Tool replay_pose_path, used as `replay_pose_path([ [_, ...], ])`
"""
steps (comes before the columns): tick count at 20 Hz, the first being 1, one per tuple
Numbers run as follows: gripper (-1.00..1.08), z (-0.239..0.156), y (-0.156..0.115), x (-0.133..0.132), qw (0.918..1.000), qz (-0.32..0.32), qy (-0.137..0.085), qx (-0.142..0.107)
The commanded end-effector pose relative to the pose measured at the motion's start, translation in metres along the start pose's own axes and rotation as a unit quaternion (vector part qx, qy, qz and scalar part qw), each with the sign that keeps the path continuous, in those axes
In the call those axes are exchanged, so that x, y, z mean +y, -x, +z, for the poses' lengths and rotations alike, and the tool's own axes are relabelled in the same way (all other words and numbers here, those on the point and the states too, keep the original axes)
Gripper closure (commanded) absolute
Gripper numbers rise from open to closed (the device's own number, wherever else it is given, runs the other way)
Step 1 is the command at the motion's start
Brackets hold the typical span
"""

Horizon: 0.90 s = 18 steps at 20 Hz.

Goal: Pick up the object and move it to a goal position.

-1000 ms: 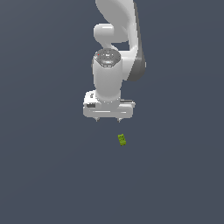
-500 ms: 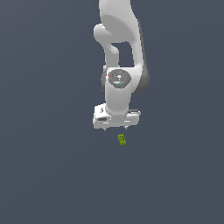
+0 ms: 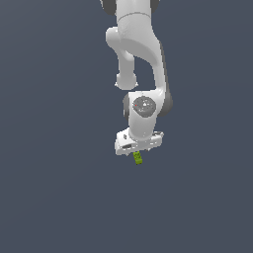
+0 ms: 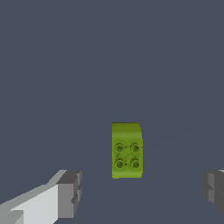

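The lime-green block (image 3: 138, 158) is the landmark: a small oblong brick of smooth, plastic-looking material, lying flat on the plain slate-grey desk (image 3: 54, 197). In the wrist view the block (image 4: 127, 150) shows a rounded far end and four small round studs set in a square on the nearer half of its top face.

The claw (image 3: 137, 148) sits directly over the block, so close in the exterior view that its white glossy housing overlaps the block's upper end. Its two fingers are spread wide: one grey, squared pad (image 4: 70, 193) stands well off to one side of the block and the other well off to the opposite side, neither touching it. The arm above is made of smooth white rounded segments with darker joints.
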<state>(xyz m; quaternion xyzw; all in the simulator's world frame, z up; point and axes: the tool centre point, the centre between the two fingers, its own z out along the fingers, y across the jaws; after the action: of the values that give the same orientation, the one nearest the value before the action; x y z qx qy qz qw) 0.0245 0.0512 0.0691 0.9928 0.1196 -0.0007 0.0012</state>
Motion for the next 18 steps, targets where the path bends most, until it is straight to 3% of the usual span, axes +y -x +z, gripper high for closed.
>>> replay_pose_path([
  [1, -0.92, 0.005, -0.001, -0.003, 1.0, -0.007, -0.001, 0.001],
  [8, -0.92, 0.011, -0.001, -0.003, 1.0, -0.006, -0.001, 0.0],
  [18, -0.92, 0.053, 0.0, -0.004, 1.0, -0.008, -0.001, 0.001],
])
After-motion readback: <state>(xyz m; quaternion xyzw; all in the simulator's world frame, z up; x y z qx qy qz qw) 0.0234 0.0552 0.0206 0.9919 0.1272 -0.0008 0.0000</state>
